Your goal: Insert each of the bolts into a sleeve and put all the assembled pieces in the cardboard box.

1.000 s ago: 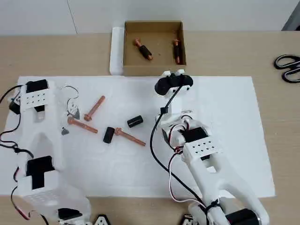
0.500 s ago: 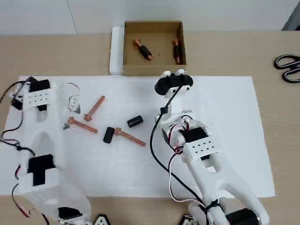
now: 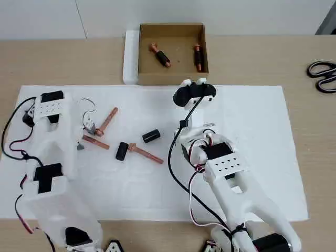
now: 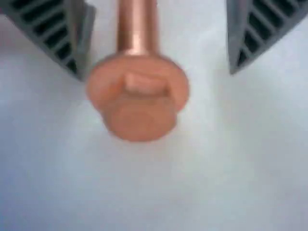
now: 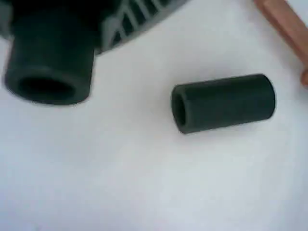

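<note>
Two arms, white plastic shells, black motor blocks at joints.
Left arm (image 3: 50,157): white plate (image 3: 50,107) dotted with holes near wrist; black and red cables looping alongside.
Right arm (image 3: 236,184): same dotted plate; red and white wires at wrist; long black cable (image 3: 170,157) running to rounded black housing (image 3: 194,94).
Left gripper (image 4: 158,70): dark grey fingers (image 4: 260,29), ribbed inner faces.

Assembled pieces (image 3: 161,55) in cardboard box (image 3: 141,52) behind sheet (image 3: 252,121), bolts (image 3: 146,153) and sleeves (image 3: 151,136) on sheet's left half, scissors (image 3: 323,75) far right.
</note>
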Controlling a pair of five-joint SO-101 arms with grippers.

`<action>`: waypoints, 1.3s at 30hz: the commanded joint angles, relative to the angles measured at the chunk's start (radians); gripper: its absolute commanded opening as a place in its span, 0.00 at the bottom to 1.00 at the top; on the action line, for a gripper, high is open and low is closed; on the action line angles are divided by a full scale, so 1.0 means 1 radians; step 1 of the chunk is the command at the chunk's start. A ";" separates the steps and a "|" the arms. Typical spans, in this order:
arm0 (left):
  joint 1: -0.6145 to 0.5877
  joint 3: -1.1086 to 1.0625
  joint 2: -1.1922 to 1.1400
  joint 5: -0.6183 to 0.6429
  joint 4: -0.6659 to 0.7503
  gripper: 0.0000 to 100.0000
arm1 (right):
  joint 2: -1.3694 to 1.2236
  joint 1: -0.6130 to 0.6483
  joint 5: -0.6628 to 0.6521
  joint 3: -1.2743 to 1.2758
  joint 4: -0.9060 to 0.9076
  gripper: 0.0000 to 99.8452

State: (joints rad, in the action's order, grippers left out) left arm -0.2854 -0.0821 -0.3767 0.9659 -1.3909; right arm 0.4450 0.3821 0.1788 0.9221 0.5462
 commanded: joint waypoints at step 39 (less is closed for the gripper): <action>0.465 0.615 0.494 -0.370 -0.054 0.01 | 0.951 -0.005 -0.258 0.663 -0.634 0.00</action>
State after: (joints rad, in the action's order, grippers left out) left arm 0.1197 0.5501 0.0315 0.6068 -1.5182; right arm 1.2919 0.3821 -0.0637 1.5482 -0.0506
